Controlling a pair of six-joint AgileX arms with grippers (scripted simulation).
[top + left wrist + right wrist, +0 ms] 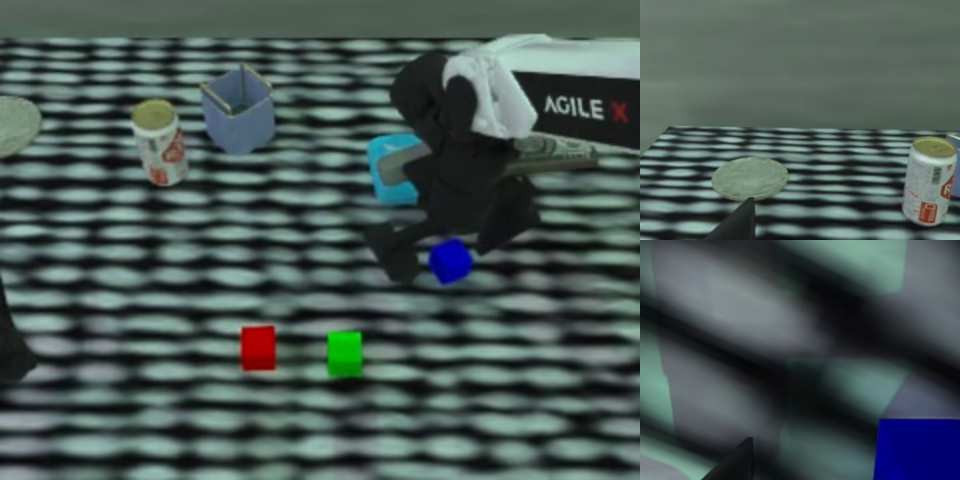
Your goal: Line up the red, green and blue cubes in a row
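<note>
Can (pixel 160 143) left of box (pixel 240 110); plate (pixel 15 122) farthest left.

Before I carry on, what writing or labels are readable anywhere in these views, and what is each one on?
"AGILE X": white letters on the black panel of the right arm, at the top view's upper right.
The can carries red-and-white label print and a barcode, too blurred to read.
Nothing else bears readable text.
</note>
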